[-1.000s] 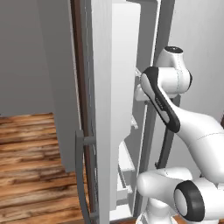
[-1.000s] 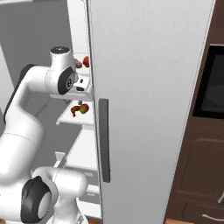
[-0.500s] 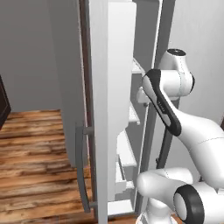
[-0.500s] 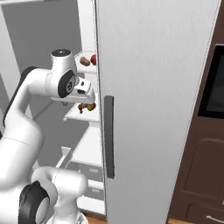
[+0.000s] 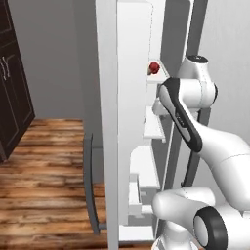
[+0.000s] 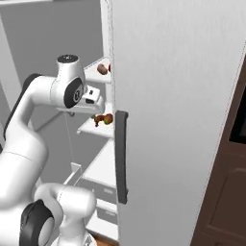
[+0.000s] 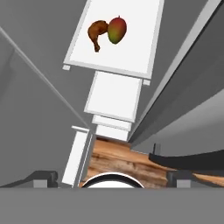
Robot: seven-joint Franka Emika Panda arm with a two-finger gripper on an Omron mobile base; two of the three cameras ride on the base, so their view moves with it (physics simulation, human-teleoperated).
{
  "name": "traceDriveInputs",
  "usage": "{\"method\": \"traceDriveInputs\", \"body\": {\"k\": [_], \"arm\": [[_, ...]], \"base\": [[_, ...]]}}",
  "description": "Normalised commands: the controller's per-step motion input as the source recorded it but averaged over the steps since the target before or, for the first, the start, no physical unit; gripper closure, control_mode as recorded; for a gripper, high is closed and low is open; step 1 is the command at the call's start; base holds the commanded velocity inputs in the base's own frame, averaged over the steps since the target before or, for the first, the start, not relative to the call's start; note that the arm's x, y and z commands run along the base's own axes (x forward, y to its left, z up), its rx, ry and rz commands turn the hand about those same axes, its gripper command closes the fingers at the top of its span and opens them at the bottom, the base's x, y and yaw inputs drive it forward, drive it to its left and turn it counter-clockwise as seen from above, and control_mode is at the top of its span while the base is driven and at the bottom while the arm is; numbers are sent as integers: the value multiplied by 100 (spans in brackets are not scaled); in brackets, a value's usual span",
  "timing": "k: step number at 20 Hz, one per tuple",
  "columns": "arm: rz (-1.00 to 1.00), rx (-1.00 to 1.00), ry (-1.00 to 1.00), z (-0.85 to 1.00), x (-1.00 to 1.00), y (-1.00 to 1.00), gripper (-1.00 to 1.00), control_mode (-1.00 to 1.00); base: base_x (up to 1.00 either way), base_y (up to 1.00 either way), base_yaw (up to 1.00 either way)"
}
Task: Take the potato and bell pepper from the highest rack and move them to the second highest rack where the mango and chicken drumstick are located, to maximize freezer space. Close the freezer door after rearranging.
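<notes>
In the hand view my gripper (image 7: 112,176) is open, its dark fingertips (image 7: 43,176) far apart with nothing between them. It looks down onto the second shelf (image 7: 131,52), where the mango (image 7: 117,29) lies touching the brown chicken drumstick (image 7: 97,33). The right base view shows my hand (image 6: 92,98) inside the freezer, above that pair (image 6: 103,118) and below the top shelf. The brown potato (image 6: 102,69) and a sliver of the red bell pepper (image 6: 110,67) sit on that top shelf. The bell pepper (image 5: 153,67) also peeks past the open freezer door (image 5: 110,122).
The open door carries a grey bar handle (image 5: 90,183) and moulded inner bins (image 5: 137,166). A closed white door panel (image 6: 178,120) with a dark handle (image 6: 121,158) stands to the right. White drawers (image 6: 98,192) sit low inside. Dark cabinets (image 5: 10,83) and wooden floor (image 5: 44,166) lie left.
Both base views have shifted, so the base has driven. The door edge now sits mid-picture on the left side, and a dark cabinet has come in. The arm keeps about the same pose.
</notes>
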Motion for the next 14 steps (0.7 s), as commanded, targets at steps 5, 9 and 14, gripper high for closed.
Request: {"method": "traceDriveInputs", "body": {"k": [5, 9, 14], "arm": [[0, 0, 0, 0, 0, 0, -100, 100], [0, 0, 0, 0, 0, 0, -100, 100], [0, 0, 0, 0, 0, 0, -100, 100]], "base": [[52, 6, 30], [74, 7, 35], [64, 7, 30]]}}
